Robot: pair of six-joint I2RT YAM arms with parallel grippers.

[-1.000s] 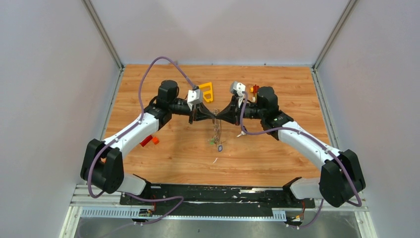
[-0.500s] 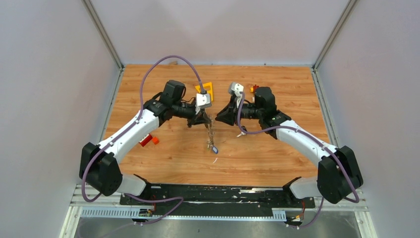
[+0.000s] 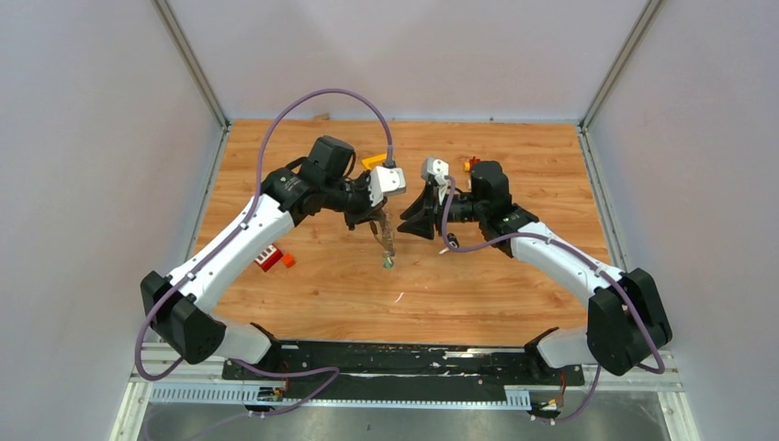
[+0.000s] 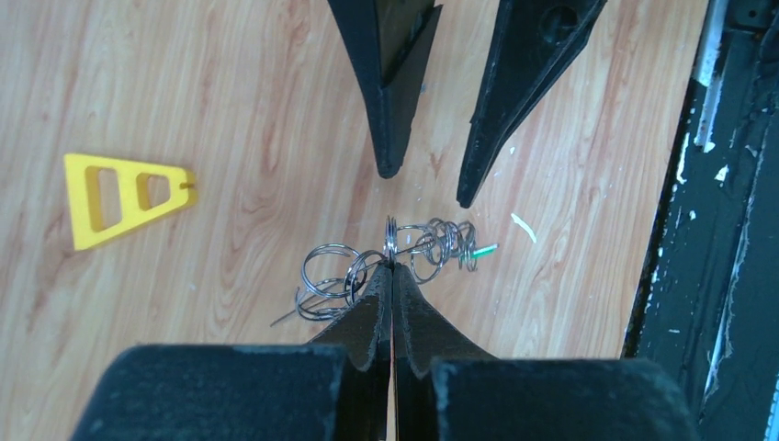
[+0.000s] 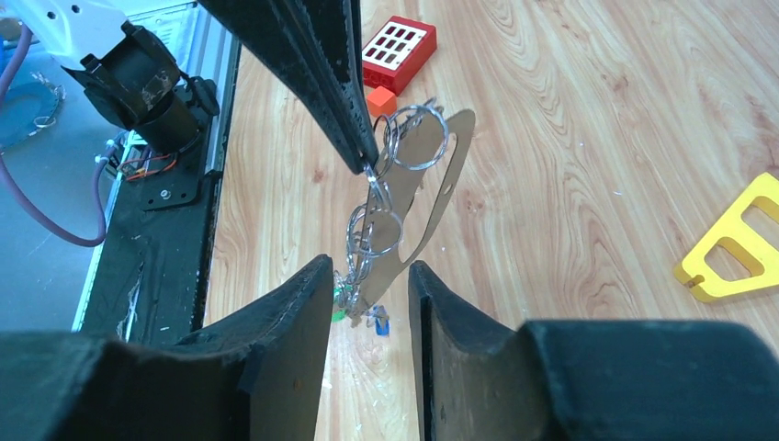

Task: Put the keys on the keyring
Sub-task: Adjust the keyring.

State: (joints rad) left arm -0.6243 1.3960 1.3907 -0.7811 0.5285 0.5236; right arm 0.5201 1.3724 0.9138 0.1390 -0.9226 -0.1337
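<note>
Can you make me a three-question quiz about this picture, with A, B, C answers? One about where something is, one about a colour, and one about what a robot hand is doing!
1. Where is the yellow triangle frame?
A) lying on the table
B) in a gripper
C) on top of a block

2. What colour is the block with the grid on top?
A) blue
B) red
C) white

3. The left gripper pinches the keyring. The right gripper is:
A) shut on a key
B) shut on the triangle
C) open

Answers:
1 A: it lies flat on the wood and nothing grips it.
2 B: the right wrist view shows it red.
3 C: in the left wrist view its fingers stand apart, clear of the keyring.
</note>
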